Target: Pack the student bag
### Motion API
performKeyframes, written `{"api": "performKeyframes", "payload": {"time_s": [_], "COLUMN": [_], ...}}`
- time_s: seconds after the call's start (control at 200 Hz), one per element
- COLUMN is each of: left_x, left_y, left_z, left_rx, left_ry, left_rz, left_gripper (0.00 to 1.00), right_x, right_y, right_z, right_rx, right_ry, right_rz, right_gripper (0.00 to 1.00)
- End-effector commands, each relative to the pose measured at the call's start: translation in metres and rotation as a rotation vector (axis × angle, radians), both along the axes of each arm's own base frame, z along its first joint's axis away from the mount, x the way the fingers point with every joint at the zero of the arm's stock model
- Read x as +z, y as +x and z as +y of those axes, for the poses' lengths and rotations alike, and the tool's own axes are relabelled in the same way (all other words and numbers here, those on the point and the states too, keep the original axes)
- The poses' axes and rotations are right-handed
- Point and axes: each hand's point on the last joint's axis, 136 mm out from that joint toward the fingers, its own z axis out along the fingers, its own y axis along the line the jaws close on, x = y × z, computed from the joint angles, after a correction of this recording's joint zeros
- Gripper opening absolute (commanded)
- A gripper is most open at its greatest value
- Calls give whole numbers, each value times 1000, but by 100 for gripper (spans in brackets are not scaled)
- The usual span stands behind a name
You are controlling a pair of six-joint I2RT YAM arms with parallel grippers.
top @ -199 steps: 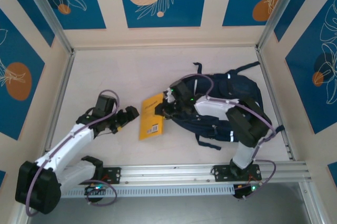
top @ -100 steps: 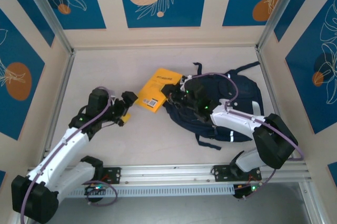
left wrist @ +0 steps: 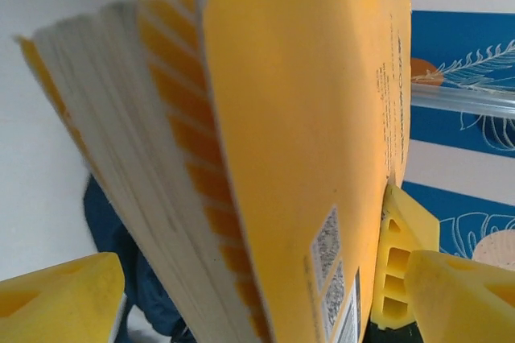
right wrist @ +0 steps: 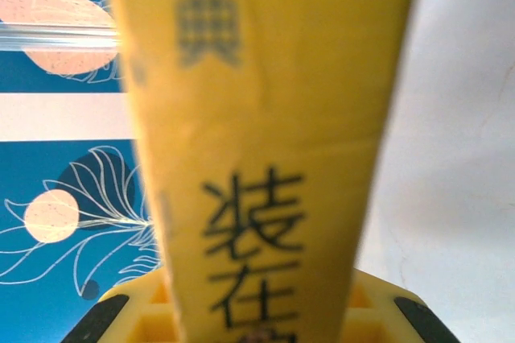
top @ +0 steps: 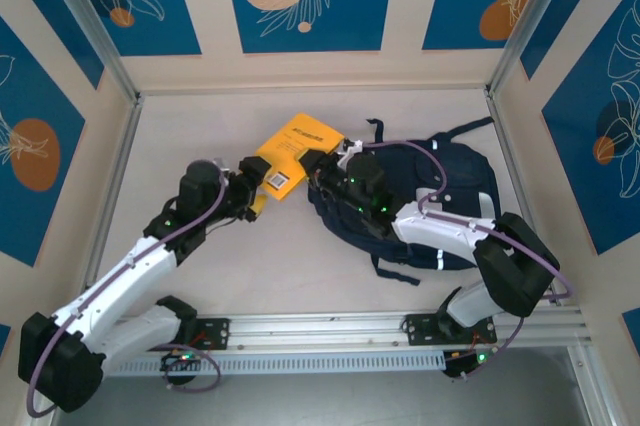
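Beside student bag, right gripper clamps book, moved back; left gripper, spread, now straddles it.

Overhead view looking down, 2 wrist views close on shared yellow book

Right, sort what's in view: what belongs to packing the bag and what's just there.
Job: student bag; yellow book, clamped in the right end effector; left end effector, straddling its near corner.
Just there: table; blue leaf-print wall panels; metal rail.
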Motion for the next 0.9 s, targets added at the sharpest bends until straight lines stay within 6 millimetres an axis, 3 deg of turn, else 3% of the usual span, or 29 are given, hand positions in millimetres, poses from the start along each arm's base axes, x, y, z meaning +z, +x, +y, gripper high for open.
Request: {"api": "performKeyframes", "payload": {"time_s": [0.0,0.105,0.31,0.51,0.575,0.72,0.895], "left_x": [16,19,21,21,21,21,26], "left_y": [12,16,18,16,16,14,10], "left_z": [3,5,9,7,8,11,23], "left_rx": [93,131,162,158,161,165,184], "left_ry": [-27,-21,14,23,32,49,108], "left_rz": [-41,-70,-93,-100,-101,-107,-147], "left_gripper": [83,64,41,9,0,0,0], "right_x": [42,37,25,6,-1,-9,-32], "right_y": [-1,-4,-9,-12,-14,-16,-24], "right_z": [1,1,-1,-6,-7,-11,-24], "right_rx": [-42,-67,-92,-111,-107,-100,-49], "right_ry": [139,143,104,36,-13,-80,-195], "right_rz": [-97,-96,-80,-15,5,10,65], "right_gripper": [0,0,0,0,5,21,34]}}
